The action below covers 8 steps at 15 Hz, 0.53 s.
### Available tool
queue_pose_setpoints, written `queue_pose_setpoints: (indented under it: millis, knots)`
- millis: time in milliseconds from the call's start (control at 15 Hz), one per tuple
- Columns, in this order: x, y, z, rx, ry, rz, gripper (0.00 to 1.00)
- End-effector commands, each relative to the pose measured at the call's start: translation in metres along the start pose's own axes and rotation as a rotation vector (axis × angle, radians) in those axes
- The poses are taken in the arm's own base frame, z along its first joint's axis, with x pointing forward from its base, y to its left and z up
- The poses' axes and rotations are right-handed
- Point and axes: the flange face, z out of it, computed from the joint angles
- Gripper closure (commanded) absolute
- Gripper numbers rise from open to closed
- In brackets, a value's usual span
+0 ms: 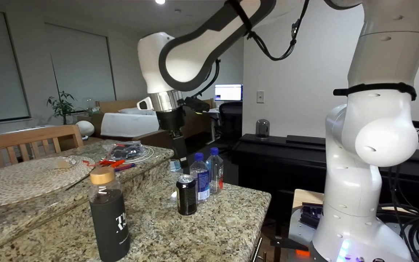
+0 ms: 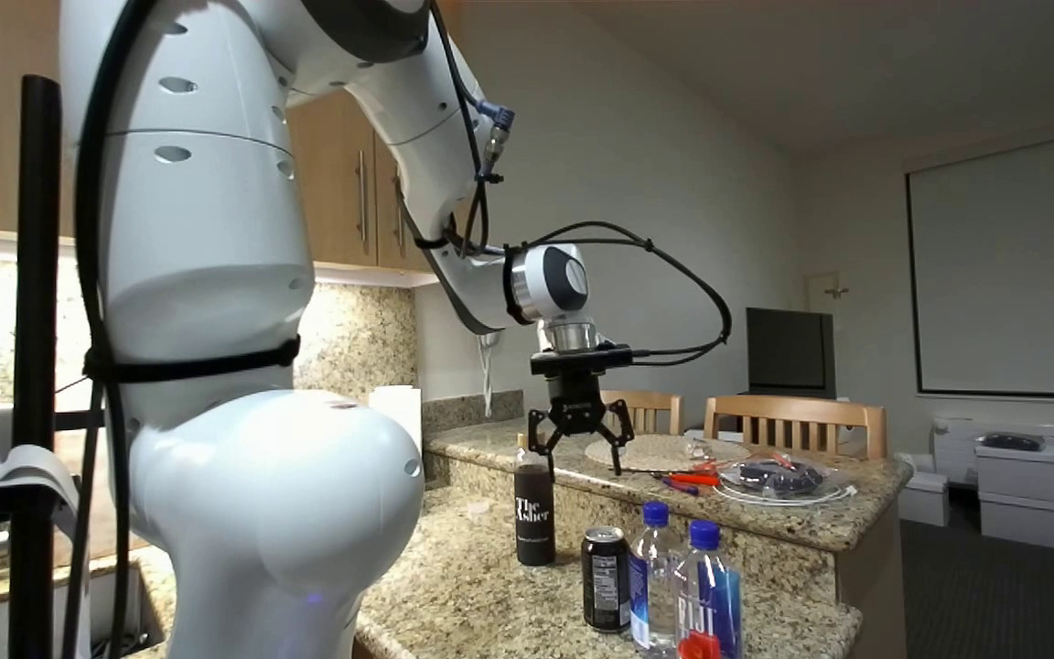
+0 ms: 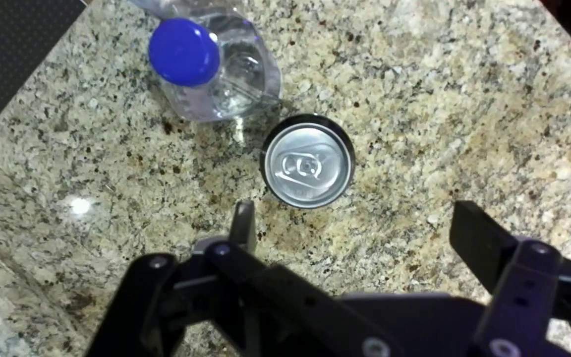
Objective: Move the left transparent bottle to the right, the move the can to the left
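Currently, end effector (image 2: 586, 474) spread wide, upright can (image 2: 606, 581) below it, apart, w/ clear btls (image 2: 658, 578) nearby.

in an exterior view, the can (image 1: 186, 196) stands low centre on the counter (image 1: 224, 225), left of the left water bottle (image 1: 202, 182), the right water bottle (image 1: 217, 171) behind; lower left, a third bottle (image 1: 110, 222).

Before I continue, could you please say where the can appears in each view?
In an exterior view: the can is below centre, slightly left.
In an exterior view: the can is below centre, slightly right.
In the wrist view: the can is near centre.
Shared landmark: the blue-capped clear bottle nearest the can.
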Motion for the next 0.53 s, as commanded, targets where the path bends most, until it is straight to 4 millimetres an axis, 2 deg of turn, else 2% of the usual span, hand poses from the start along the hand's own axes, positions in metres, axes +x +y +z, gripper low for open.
queue_pose_setpoints:
  millis: [0,67,200,267,467]
  knots:
    - [-0.0115,0.0232,0.0208,0.064,0.021,-0.182,0.00]
    - [-0.0132,0.0248,0.0237,0.079,0.014,-0.234,0.00]
    - [-0.0137,0.0243,0.0239,0.174,-0.054,-0.119,0.00]
    - [-0.0139,0.0240,0.0252,0.119,-0.024,-0.157,0.00]
    - [-0.0140,0.0242,0.0263,0.154,-0.048,-0.141,0.00]
